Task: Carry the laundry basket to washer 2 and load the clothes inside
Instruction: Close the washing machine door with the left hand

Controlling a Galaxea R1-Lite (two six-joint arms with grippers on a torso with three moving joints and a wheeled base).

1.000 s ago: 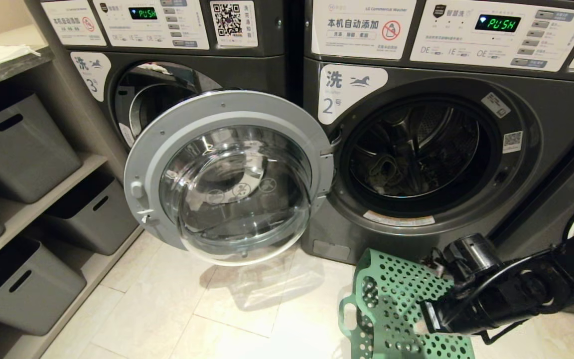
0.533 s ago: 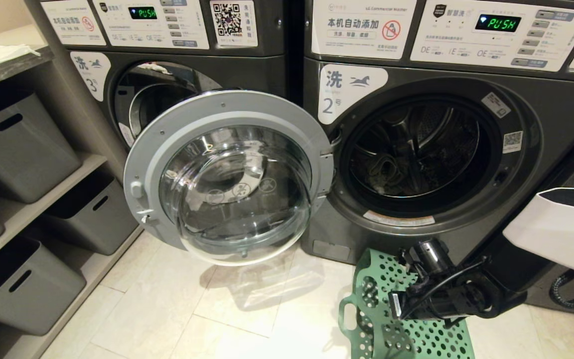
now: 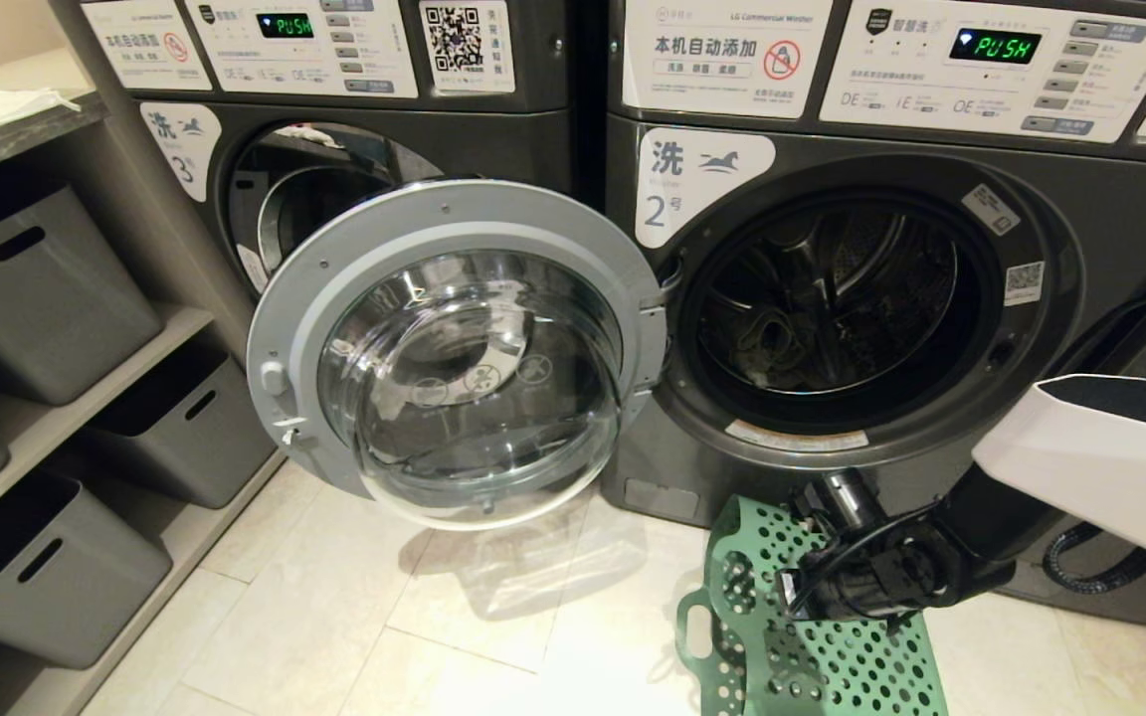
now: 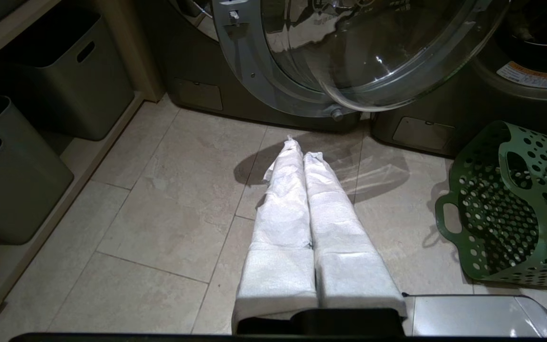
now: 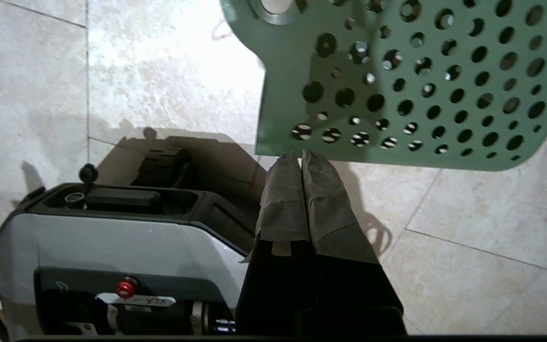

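The green laundry basket (image 3: 817, 646) lies tipped on the tiled floor in front of washer 2 (image 3: 697, 184), and its inside (image 4: 506, 209) looks empty. Washer 2's round door (image 3: 454, 348) stands swung wide open to the left. A crumpled heap, apparently the clothes (image 3: 767, 343), lies dimly inside the drum. My right arm's wrist (image 3: 876, 582) hangs just above the basket. The right gripper (image 5: 300, 154) is shut and empty, its tips close to the basket's perforated wall (image 5: 420, 80). My left gripper (image 4: 302, 147) is shut, empty and parked above the floor.
Washer 3 (image 3: 314, 199) stands to the left, partly behind the open door. Grey storage bins (image 3: 36, 288) fill shelves along the left wall. My own base (image 5: 112, 237) sits close beside the right gripper. Bare floor tiles (image 3: 334, 617) lie left of the basket.
My right arm has swung left and down over the basket, and its white forearm has come into view from the right. The basket, the door and the left gripper have stayed still.
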